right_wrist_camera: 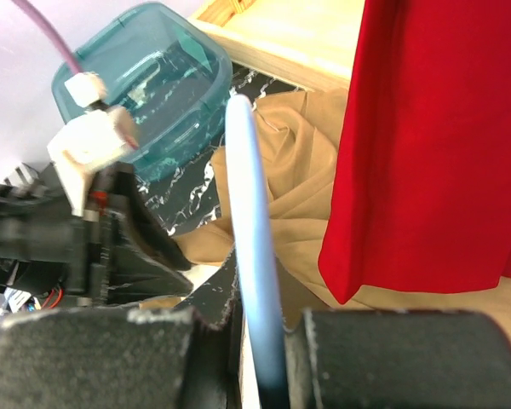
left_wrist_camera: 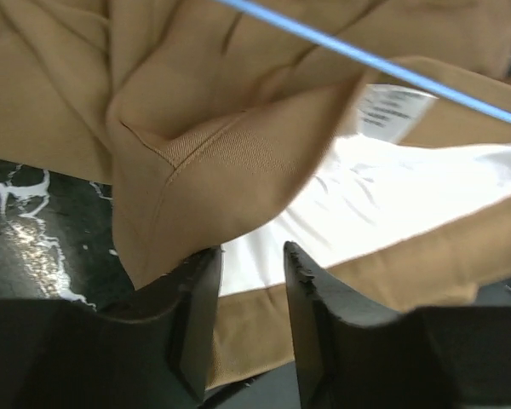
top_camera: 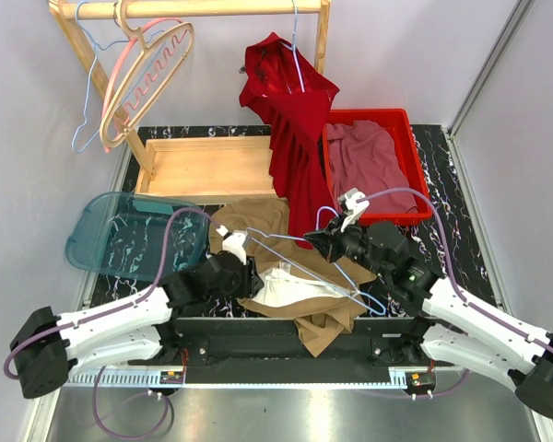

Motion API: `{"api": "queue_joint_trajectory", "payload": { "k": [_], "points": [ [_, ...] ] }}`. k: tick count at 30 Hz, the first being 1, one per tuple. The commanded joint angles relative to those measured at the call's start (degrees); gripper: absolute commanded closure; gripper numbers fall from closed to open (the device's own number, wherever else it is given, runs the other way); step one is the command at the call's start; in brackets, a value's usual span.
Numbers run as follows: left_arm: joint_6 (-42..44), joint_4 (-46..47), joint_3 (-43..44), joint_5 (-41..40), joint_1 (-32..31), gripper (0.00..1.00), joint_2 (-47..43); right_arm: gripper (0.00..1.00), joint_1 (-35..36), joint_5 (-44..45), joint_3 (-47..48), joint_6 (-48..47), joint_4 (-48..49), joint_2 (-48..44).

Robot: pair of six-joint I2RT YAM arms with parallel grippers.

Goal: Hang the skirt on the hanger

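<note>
Fingers point(left_wrist_camera: 198, 315) of the left gripper point(left_wrist_camera: 250, 260) stand apart with the edge of the tan skirt point(left_wrist_camera: 238, 162) between them, crumpled on the table point(left_wrist_camera: 25, 221), while the right gripper point(right_wrist_camera: 260, 341) is closed on the blue hanger point(right_wrist_camera: 249, 196) above it.

Your black marbled desk point(top_camera: 452, 198) carries a tan skirt point(top_camera: 258, 221) in front, teal tub point(top_camera: 120, 235) left, red bin point(top_camera: 369, 116) right, wooden rack point(top_camera: 212, 166) behind

The arms point(top_camera: 111, 327) are white shells with black joints. The left end effector point(top_camera: 251, 273) and right end effector point(top_camera: 313, 242) are black, with rough-edged matte fingers point(left_wrist_camera: 307, 324); behind each, a white plug point(top_camera: 353, 204) and purple cable point(top_camera: 169, 241).
</note>
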Motion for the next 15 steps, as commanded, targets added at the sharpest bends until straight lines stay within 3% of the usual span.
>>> {"api": "queue_joint_trajectory", "payload": {
  "k": [1, 8, 15],
  "points": [
    [-0.2, 1.8, 4.1, -7.9, -0.2, 0.54, 3.5, 1.0, -0.1, 1.2, 3.2, -0.3, 0.2, -1.6],
    [-0.2, 2.4, 8.1, -17.0, 0.2, 0.52, 9.1, 1.0, -0.1, -4.0, 0.8, -2.5, -0.6, -7.3],
    [0.7, 4.4, 9.8, -16.2, 2.5, 0.55, 16.2, 1.0, -0.1, -4.0, -0.2, -3.5, -7.0, -13.8]
  ]
}}
